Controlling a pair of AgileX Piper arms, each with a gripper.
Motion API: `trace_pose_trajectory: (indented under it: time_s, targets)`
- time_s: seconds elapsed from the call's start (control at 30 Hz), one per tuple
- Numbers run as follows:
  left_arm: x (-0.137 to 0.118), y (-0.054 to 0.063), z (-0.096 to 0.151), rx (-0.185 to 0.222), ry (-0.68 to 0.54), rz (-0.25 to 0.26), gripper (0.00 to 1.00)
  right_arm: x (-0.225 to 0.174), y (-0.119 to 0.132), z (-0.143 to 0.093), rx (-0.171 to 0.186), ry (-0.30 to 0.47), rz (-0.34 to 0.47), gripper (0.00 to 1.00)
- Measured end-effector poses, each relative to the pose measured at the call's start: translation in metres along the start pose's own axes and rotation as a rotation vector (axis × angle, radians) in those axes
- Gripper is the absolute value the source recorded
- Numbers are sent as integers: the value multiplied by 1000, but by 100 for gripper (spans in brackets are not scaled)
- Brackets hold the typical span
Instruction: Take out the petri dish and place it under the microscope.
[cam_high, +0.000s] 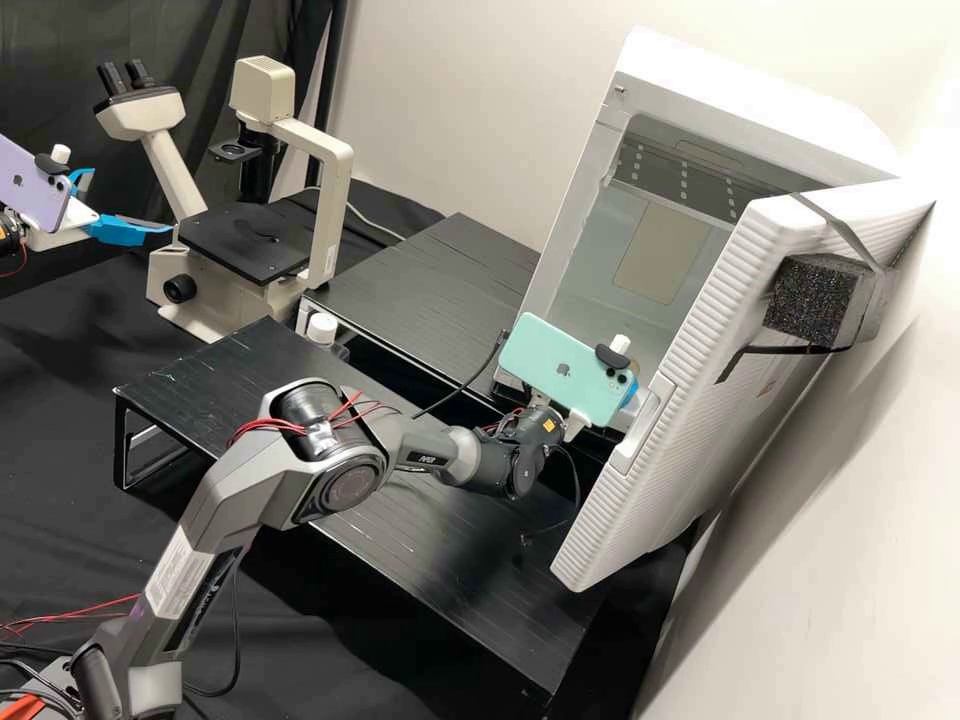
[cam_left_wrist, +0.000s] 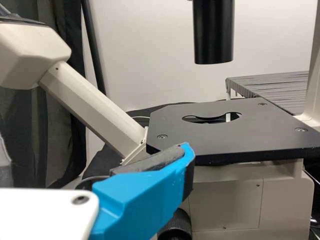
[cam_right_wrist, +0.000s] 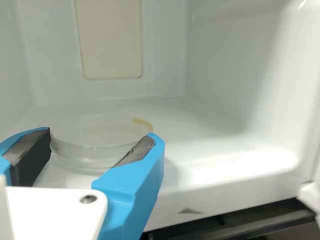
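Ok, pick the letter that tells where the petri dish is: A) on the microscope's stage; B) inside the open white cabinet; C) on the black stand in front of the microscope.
B: the petri dish sits on the pale floor inside the white cabinet.

The black-draped tabletop carries two low black stands: a near stand and a far stand. A white-capped bottle is positioned beside the near stand's far edge. A thin grey cable lies beyond the far stand. A dark foam block is retained by a strap. A dark curtain hangs beside the pale wall.
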Motion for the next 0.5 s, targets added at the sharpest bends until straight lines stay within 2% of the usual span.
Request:
trace_pose_trajectory:
  time_s: [0.5]
  targets:
    - [0,0,0,0,0,0,100,4,4,2,-4,-8,10,0]
